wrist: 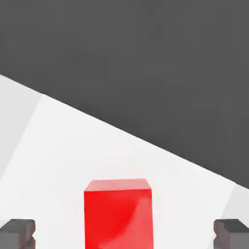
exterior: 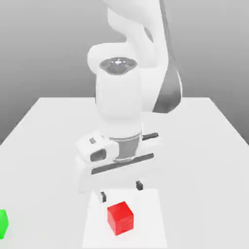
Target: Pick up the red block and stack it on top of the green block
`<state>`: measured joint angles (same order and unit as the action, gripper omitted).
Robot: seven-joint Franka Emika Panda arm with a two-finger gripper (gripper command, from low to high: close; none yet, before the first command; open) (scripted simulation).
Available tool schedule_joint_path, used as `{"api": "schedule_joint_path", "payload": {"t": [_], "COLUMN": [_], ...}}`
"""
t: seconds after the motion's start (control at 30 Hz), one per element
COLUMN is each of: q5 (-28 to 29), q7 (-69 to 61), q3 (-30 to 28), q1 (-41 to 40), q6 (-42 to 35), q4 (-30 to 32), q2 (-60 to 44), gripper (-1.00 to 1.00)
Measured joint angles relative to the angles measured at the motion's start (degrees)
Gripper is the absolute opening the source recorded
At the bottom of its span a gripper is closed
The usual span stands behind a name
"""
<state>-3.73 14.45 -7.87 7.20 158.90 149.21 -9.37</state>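
Gripper (exterior: 121, 190) w/ jaws spread wide, empty; red block (exterior: 120, 217) sits just nearer than fingertips, centred btwn them.

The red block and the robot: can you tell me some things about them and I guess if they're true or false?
1. The pincer is open. True.
2. The red block is held up in the air. False: it sits on the white table, with nothing gripping it.
3. The green block is at the exterior view's left edge, apart from the red block. True.
4. The red block is already on top of the green block. False: both rest on the table, well apart.
5. In the hand view, the red block lies between the two dark fingertips. True.
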Motion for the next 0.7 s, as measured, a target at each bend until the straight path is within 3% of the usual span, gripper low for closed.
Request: {"api": "schedule_joint_path", "payload": {"t": [0.1, 0.13, 0.37, 0.53, 0.7], "q5": [-2.0, -2.7, -2.7, 0.8, -1.7], "q7": [-1.7, -2.3, -2.3, 0.3, 0.7], "q3": [1.7, 2.4, 2.7, 0.8, -5.1], "q1": [-1.3, -1.9, -2.1, -0.9, -7.4], "q6": [5.1, 6.7, 7.0, -0.4, -7.1], "q4": [-0.8, -1.1, -1.1, 0.3, -7.2], "q2": [-6.2, -8.2, -8.6, 0.3, -1.4], "gripper": [0.00, -1.00, -1.00, -1.00, -1.00]}}
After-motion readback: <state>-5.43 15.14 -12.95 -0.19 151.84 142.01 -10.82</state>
